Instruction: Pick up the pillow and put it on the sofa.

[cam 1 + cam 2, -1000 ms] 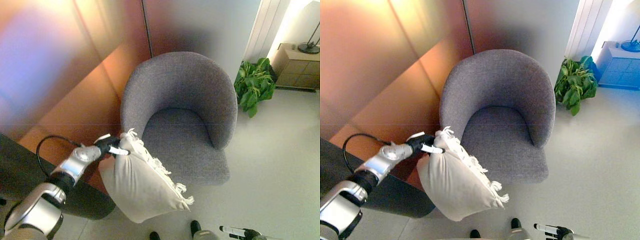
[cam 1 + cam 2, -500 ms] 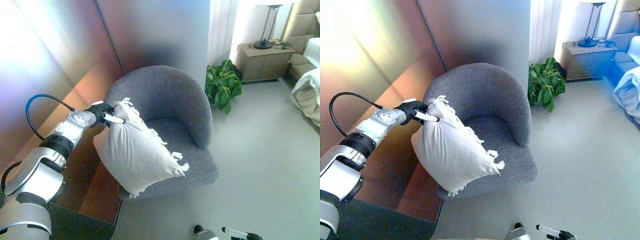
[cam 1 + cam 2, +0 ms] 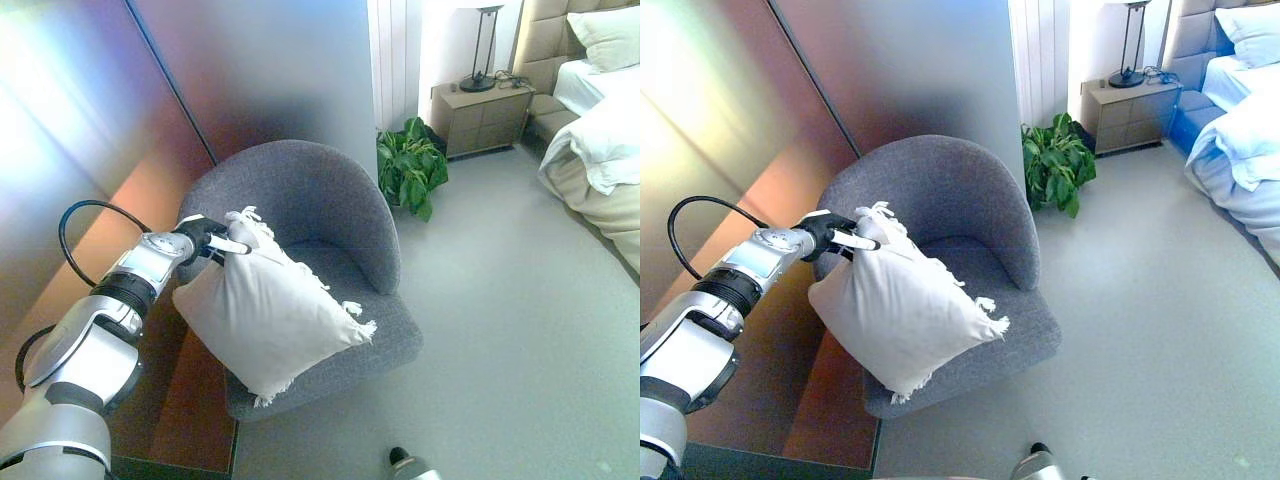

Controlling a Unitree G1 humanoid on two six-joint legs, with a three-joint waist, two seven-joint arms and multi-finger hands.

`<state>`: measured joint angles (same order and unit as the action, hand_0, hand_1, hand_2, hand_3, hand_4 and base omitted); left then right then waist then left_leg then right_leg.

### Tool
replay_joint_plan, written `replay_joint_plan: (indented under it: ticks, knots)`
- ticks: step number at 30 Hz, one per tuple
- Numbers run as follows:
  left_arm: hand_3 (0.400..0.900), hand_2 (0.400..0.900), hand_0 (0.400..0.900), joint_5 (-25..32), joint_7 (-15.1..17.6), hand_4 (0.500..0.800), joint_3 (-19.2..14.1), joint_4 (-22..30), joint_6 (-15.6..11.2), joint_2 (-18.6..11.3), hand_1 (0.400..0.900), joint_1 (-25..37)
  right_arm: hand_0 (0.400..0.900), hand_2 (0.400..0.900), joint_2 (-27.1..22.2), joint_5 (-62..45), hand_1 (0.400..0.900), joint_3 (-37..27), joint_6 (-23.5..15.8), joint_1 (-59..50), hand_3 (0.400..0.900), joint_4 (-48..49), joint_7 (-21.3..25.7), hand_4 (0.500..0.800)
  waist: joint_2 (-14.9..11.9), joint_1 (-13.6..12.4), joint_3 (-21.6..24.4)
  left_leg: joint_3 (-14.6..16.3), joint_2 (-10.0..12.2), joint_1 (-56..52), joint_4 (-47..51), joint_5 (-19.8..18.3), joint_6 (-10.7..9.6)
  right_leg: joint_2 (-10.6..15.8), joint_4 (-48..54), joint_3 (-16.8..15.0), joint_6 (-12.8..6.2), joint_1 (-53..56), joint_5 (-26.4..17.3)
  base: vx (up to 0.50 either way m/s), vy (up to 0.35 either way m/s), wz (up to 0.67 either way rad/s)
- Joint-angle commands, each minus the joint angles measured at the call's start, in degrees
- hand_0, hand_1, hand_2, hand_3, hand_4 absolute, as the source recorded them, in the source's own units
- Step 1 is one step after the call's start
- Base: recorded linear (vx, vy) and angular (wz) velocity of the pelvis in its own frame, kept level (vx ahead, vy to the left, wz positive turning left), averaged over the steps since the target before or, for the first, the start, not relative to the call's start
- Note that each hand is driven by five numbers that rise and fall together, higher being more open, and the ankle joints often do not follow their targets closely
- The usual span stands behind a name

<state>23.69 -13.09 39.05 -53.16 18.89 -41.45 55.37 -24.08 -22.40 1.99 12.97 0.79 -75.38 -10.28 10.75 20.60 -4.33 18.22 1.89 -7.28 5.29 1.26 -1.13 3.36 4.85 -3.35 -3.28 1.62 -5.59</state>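
Lifted higher since a second ago, the pillow (image 3: 262, 312) hangs over the sofa (image 3: 335, 205), its top corner pinched in the left hand (image 3: 205, 240)'s curled fingers (image 3: 229, 246).

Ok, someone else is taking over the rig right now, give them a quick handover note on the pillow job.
Left hand: shut on the top corner of the white pillow, which hangs over the left side of the grey armchair, in front of its seat.
Right hand: not in view.
Done: pillow picked up and carried to the chair.
Left: lower it onto the seat and let go.
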Motion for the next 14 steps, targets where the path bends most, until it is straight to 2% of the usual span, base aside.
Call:
replay_joint_plan:
  ticks: [1, 8, 14]
  knots:
    - [0.9, 0.9, 0.9, 0.58, 4.34, 0.8, -5.4, -4.08, -2.43, -3.19, 0.9, 16.32, 0.9, 0.9, -1.77, -0.69, 0.9, 0.62, -1.19, 0.43, 0.9, -2.88, -0.09, 0.8, 0.59, -0.03, 3.8, 0.28, -2.83, -2.1, -2.46, -4.7, -1.26, -1.81, -1.27, 1.3, -4.8, 0.21, 3.04, 0.0, 0.0, 0.0]
    - [0.9, 0.9, 0.9, 1.61, 5.67, 0.8, -4.56, -1.89, -1.68, -2.51, 0.9, 16.27, 0.9, 0.9, -0.75, -0.85, 0.9, 2.19, -2.05, 0.9, 0.9, -1.88, -0.26, 0.8, -0.28, -0.75, 3.92, 0.02, -2.68, -1.63, -2.8, -4.69, -1.18, -1.7, -1.37, 2.18, -4.72, 0.22, 3.14, -0.01, -0.016, 0.05]
    - [0.9, 0.9, 0.9, 1.74, 5.83, 0.8, -5.31, 0.58, -1.54, -3.16, 0.9, 15.13, 0.9, 0.9, -0.1, -1.0, 0.9, 2.67, -2.27, 0.38, 0.9, -1.38, 0.34, 0.8, -0.78, -2.17, 3.95, -0.78, -2.86, -1.55, -2.8, -4.63, -1.13, -1.44, -1.42, 3.35, -4.57, 0.67, 3.29, -0.03, 0.017, 0.07]
